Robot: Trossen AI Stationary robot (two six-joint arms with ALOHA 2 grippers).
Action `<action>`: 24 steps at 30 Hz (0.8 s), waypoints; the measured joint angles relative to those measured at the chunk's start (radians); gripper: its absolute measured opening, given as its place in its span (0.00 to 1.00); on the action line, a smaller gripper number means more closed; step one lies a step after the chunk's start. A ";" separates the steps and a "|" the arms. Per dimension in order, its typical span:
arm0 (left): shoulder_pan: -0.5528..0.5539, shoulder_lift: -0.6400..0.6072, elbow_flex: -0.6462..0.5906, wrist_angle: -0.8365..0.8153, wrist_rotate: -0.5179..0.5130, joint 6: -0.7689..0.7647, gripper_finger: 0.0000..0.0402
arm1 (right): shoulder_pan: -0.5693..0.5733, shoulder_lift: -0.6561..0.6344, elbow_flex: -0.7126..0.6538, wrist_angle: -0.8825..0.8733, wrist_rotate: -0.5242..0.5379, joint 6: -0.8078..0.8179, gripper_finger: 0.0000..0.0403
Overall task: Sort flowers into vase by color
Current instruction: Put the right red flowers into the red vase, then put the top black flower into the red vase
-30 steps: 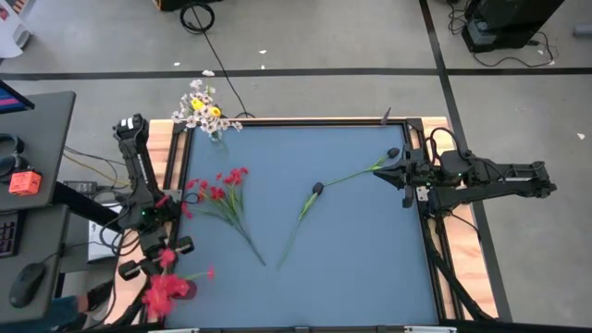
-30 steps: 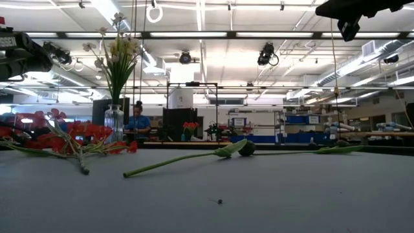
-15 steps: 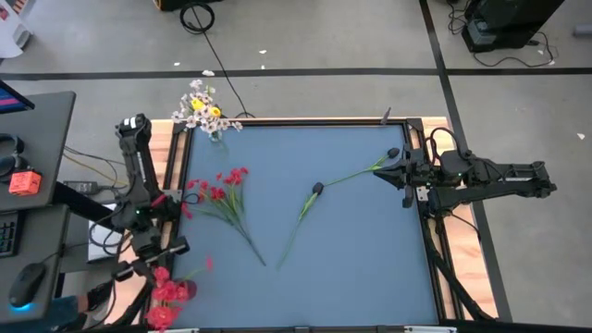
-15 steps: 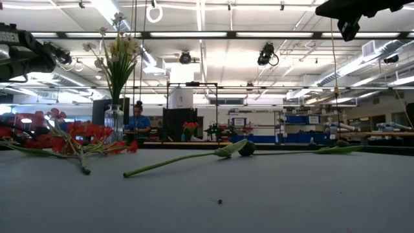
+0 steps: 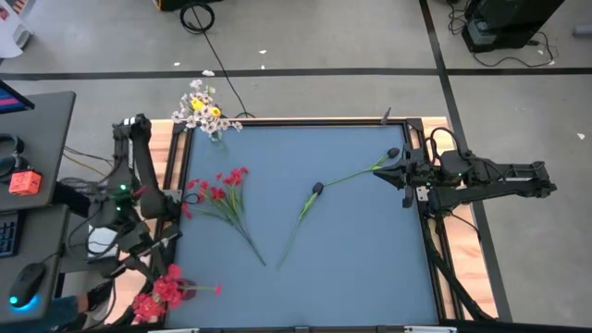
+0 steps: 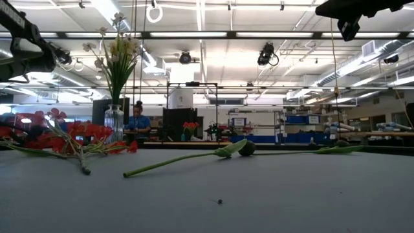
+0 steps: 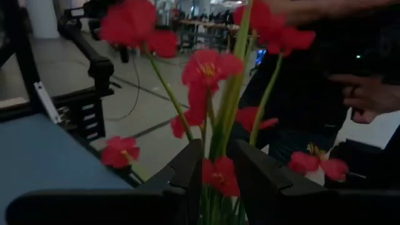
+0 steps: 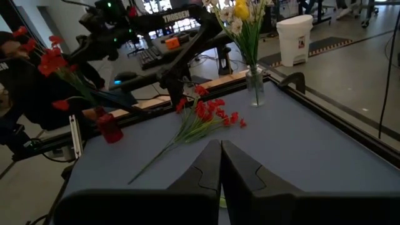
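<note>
Since a second ago the left gripper (image 5: 148, 277) has risen and turned a little at the table's (image 5: 351, 268) near left corner, close to a red sprig (image 5: 157, 294), and the blossoms hang off the table edge. Its jaws are part open around the sprig's stems, seen between the fingers (image 7: 187, 172) in the left wrist view, with the blooms fanning up just beyond them. A second red sprig (image 5: 220, 194) lies on the table, well apart from those jaws. The dark-bud stem (image 5: 303, 211) lies mid-table. The right gripper (image 5: 400, 168) has not moved at the right edge, jaws pressed together, with a green stem (image 5: 356, 174) reaching up to them. The vase (image 5: 215, 131) with white and yellow flowers (image 5: 200, 107) stands at the far left corner.
</note>
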 joint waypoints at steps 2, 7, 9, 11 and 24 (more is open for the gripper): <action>0.000 0.000 0.045 -0.071 -0.005 -0.036 0.25 | 0.000 0.000 0.000 0.000 0.000 0.000 0.05; 0.015 0.003 0.139 -0.199 -0.081 -0.176 0.25 | 0.000 0.000 0.000 0.000 0.000 0.000 0.05; 0.030 0.003 0.180 -0.231 -0.134 -0.217 0.25 | 0.000 0.000 0.000 0.000 0.000 0.000 0.05; 0.052 0.003 0.221 -0.260 -0.197 -0.216 0.25 | 0.000 0.000 0.000 0.000 0.000 0.000 0.05; 0.370 0.080 0.299 -0.267 -0.431 -0.145 0.24 | 0.000 0.000 0.000 0.000 0.000 0.000 0.05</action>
